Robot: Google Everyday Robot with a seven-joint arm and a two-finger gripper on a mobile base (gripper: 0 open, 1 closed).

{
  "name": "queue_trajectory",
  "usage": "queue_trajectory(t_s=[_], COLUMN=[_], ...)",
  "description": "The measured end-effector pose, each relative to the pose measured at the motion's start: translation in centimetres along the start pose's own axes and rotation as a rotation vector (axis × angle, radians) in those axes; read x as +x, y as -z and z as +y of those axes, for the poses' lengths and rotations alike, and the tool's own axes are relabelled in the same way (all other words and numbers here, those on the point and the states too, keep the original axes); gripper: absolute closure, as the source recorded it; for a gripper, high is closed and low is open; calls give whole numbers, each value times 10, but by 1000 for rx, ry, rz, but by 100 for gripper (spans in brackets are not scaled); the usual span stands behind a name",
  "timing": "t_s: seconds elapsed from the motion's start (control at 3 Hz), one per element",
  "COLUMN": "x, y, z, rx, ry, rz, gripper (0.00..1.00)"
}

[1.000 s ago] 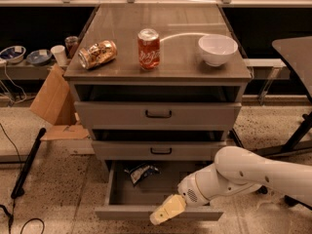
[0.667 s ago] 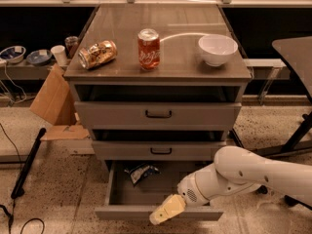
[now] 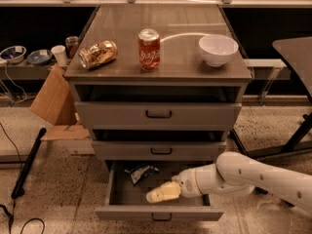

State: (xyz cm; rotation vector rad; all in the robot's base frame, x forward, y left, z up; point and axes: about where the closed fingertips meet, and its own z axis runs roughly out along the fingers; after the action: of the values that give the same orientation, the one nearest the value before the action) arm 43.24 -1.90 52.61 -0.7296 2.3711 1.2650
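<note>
A grey three-drawer cabinet (image 3: 157, 116) fills the middle of the camera view, and its bottom drawer (image 3: 158, 212) is pulled out. A dark crumpled snack bag (image 3: 140, 172) lies at the back left of that drawer. My gripper (image 3: 159, 193) reaches in from the right on a white arm (image 3: 243, 174) and hovers inside the drawer, just right of and in front of the bag, apart from it. On the cabinet top stand a red soda can (image 3: 148, 48), a tan can (image 3: 98, 54) lying on its side, and a white bowl (image 3: 218, 49).
A cardboard piece (image 3: 52, 99) leans against the cabinet's left side. A black pole (image 3: 28, 164) lies on the speckled floor. Bowls and cups (image 3: 38, 55) sit on a low shelf at left. A dark table (image 3: 296, 50) and its leg stand at right.
My gripper has moved from above the drawer's front edge further into the drawer, closer to the snack bag. Nothing on the cabinet top moved.
</note>
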Motion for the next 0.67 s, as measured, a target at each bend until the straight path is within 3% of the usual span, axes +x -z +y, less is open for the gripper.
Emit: queue_trajectory(t_s=[0.33,0.67], x=[-23,-22], y=[-36,-106], z=[-39,-82], rx=[-58,-75], ry=[-105,-247], rz=[-135,-166], gripper=[0,0])
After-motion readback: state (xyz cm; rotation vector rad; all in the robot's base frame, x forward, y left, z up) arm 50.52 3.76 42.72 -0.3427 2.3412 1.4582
